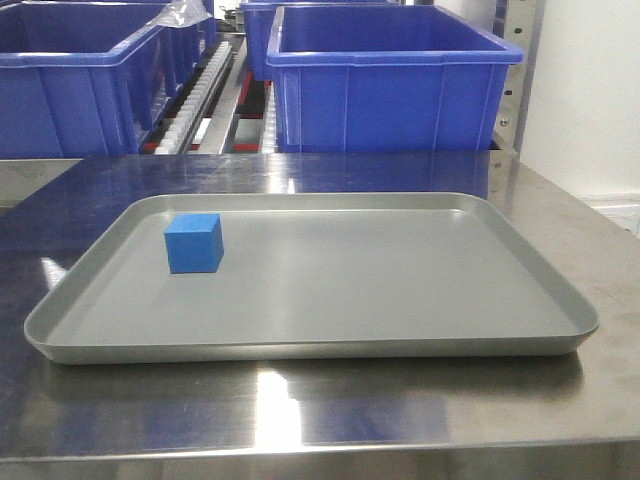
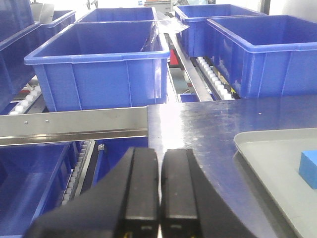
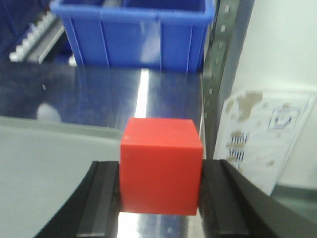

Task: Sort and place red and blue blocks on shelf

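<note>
A blue block [image 1: 194, 243] sits on the left part of a grey tray [image 1: 400, 340] on the steel table; its corner also shows in the left wrist view [image 2: 309, 168]. My left gripper [image 2: 160, 163] is shut and empty, above the table's left edge, well left of the tray [image 2: 262, 148]. My right gripper [image 3: 161, 193] is shut on a red block [image 3: 161, 166] and holds it above the table just past the tray's right rim [image 3: 59, 144]. Neither gripper shows in the front view.
Blue bins stand on roller shelves behind the table [image 1: 385, 85] [image 2: 101, 64] [image 3: 138, 29]. More blue bins [image 2: 267, 54] sit at the back right. A perforated metal upright [image 3: 218, 74] and a white wall are to the right of the red block.
</note>
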Robot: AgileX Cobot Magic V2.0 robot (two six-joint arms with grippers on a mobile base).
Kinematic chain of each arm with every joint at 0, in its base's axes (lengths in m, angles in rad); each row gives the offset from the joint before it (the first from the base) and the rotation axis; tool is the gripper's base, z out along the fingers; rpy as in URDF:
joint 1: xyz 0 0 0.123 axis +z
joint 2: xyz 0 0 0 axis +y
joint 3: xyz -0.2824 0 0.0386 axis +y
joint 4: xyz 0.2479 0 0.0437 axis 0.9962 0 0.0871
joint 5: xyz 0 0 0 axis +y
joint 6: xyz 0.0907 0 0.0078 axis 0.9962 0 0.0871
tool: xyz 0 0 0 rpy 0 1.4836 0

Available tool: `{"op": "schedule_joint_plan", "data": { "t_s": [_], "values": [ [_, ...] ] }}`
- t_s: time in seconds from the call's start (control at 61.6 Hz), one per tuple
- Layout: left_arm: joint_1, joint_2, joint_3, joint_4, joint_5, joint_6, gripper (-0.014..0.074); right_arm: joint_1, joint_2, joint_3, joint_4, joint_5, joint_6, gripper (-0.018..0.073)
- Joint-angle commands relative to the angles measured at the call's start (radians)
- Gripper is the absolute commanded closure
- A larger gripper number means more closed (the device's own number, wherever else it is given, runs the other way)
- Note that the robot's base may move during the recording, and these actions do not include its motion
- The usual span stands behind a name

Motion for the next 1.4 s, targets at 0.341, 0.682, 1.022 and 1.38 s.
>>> {"op": "schedule_joint_plan", "data": {
  "t_s": [0.341,0.682,1.022,1.38],
  "values": [
    [0.000,-0.015,0.028,-0.008,-0.094,-0.001,0.0472,-0.005,-0.299,0.024,0.002,-0.107,-0.013,0.0302],
    [0.000,-0.015,0.028,-0.008,-0.094,-0.001,0.0472,-0.005,-0.300,0.024,0.002,-0.107,-0.013,0.0302],
    [0.000,-0.015,0.028,-0.008,-0.094,-0.001,0.0472,-0.005,-0.300,0.024,0.002,-0.107,-0.013,0.0302],
    [0.000,-0.015,0.026,-0.008,-0.090,-0.001,0.0472,-0.005,-0.300,0.024,0.002,-0.107,-0.013,0.0302]
  ]
}}
